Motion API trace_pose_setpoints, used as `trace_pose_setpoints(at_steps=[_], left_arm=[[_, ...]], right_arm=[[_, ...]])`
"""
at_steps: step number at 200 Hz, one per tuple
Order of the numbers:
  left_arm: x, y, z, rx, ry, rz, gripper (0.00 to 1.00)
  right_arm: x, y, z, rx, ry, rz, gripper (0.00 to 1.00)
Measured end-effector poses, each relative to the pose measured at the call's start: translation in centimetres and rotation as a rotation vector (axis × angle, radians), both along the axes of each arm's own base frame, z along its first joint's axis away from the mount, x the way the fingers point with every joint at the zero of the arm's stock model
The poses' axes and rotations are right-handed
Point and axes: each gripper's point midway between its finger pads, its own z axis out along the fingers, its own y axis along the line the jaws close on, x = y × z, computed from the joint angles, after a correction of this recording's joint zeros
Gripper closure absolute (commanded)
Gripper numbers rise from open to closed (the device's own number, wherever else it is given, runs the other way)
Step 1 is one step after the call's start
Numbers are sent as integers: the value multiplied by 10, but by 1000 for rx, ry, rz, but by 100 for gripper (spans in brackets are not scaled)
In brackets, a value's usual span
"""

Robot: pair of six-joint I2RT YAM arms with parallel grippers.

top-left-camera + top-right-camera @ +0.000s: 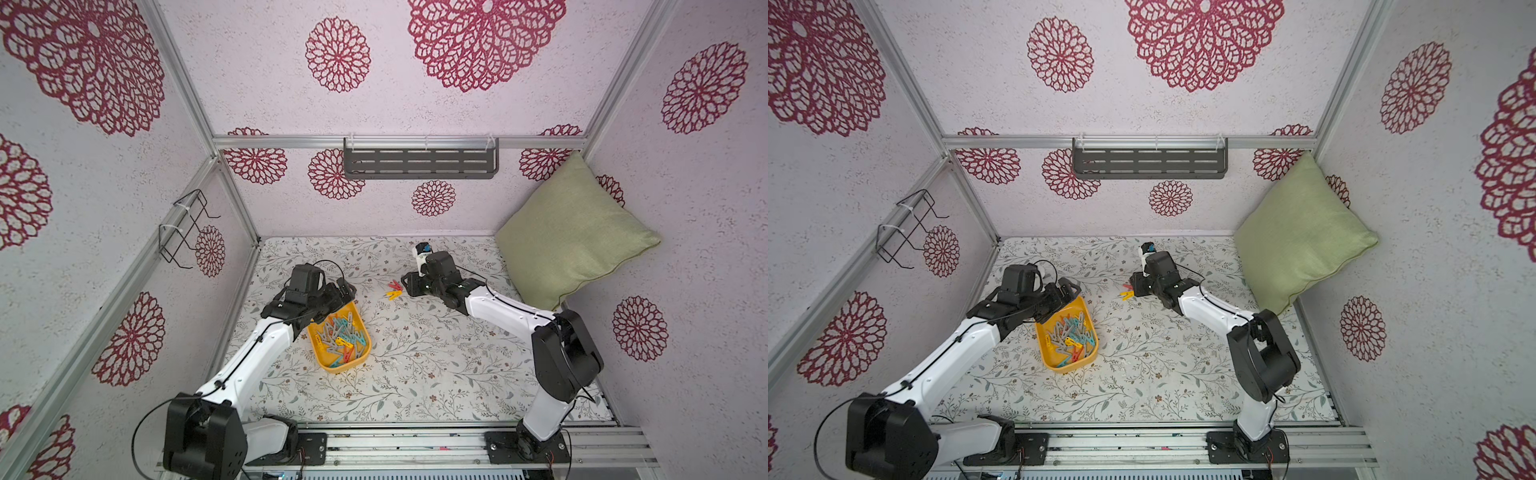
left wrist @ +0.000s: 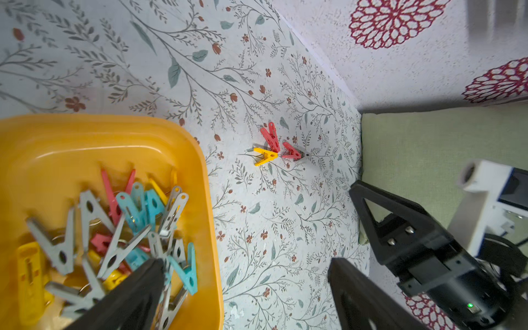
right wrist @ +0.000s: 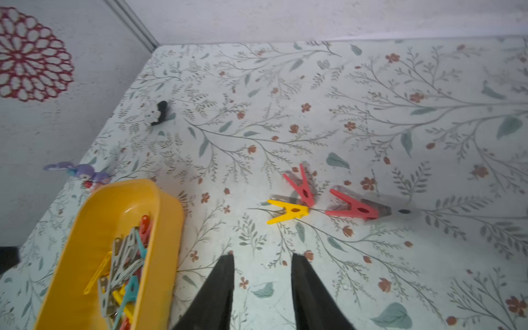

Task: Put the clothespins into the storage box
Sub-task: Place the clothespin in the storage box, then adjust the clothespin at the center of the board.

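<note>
Most clothespins (image 2: 137,217) lie piled in the yellow storage box (image 2: 114,143), and the left gripper (image 2: 245,261) hangs wide open and empty above its rim. The right gripper (image 3: 263,257), narrowly parted and holding nothing, hovers near a yellow clothespin (image 3: 288,213) and two red clothespins (image 3: 354,210) on the counter (image 3: 371,114).

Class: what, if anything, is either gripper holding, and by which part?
Nothing: the left gripper hangs open by the yellow plastic storage box; the right gripper is open, short of the loose plastic clothespins.

storage box (image 2: 114,121): cut by frame edge | grey clothespin (image 3: 400,211): blurred
</note>
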Motion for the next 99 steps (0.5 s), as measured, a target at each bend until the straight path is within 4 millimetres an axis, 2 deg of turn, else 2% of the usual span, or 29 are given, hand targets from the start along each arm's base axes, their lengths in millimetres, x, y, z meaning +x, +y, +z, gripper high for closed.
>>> trace_pose_setpoints(at_steps=[19,52,75,99], left_arm=[[21,-9,-4,7,9,-25,3],[52,-22,-14,16,25,-64,3],[71,-25,-17,12,28,-80,3],[88,-24,-18,-18,34,-83,3]], right_arm=[[5,2,-34,-33,60,-17,51],[13,12,-84,-93,142,-14,54],[26,21,-96,-115,153,-5,56],[42,30,-89,-132,124,9,57]])
